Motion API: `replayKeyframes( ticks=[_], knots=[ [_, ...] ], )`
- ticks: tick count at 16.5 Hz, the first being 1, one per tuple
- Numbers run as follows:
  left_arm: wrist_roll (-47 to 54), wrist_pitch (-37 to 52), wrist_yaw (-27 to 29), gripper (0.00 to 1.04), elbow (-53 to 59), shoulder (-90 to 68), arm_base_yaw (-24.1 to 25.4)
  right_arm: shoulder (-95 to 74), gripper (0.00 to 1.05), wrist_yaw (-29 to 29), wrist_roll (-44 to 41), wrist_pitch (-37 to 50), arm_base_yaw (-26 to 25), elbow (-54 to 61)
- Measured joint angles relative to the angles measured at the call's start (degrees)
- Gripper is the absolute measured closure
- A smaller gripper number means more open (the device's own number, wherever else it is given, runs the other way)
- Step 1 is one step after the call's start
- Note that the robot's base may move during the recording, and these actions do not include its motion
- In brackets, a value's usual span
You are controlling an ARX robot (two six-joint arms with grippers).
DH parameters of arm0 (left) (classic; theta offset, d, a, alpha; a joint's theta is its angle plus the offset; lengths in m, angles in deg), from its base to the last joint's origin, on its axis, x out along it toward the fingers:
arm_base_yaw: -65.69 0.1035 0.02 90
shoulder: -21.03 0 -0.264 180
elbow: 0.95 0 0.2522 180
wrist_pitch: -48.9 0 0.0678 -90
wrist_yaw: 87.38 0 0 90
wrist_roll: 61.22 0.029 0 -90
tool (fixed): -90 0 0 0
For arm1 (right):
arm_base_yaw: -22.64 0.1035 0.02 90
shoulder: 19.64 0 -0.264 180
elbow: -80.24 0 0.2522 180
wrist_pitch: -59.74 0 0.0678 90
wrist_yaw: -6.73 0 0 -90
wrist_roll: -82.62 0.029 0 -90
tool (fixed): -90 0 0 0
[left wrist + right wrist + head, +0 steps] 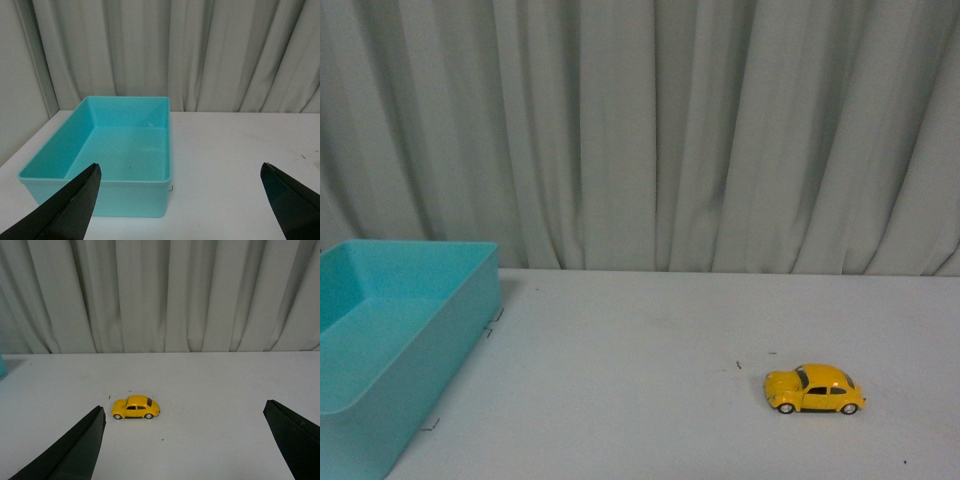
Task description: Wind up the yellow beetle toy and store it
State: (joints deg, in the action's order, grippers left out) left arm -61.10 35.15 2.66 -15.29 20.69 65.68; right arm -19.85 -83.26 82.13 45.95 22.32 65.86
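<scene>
On the white surface [640, 330], the yellow beetle toy [814, 389] looks light, rigid, slick and likely to roll; pinch its flanks. Your right gripper [184, 405] and left gripper [179, 164] gape empty.

A white desk [650, 340] fills the lower part of the front view. On its left side sits a big light-blue box [470, 300]. The box is long, with tall smooth walls and an open top. There is a tiny dark dot [129, 166] on its floor. A few little dark specks [738, 365] lie on the desk, well away from the box. Behind the desk hangs a pale grey curtain [640, 130] with many soft folds, all the way across.
</scene>
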Motion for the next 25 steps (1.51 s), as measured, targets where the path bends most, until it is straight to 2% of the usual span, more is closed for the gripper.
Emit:
replayKeyframes(
  ticks=[25],
  knots=[
    [0.0,-0.1,0.0,0.07,0.0,0.0,0.0,0.0,0.07,0.0,0.0,-0.2,0.0,0.0]
  ],
)
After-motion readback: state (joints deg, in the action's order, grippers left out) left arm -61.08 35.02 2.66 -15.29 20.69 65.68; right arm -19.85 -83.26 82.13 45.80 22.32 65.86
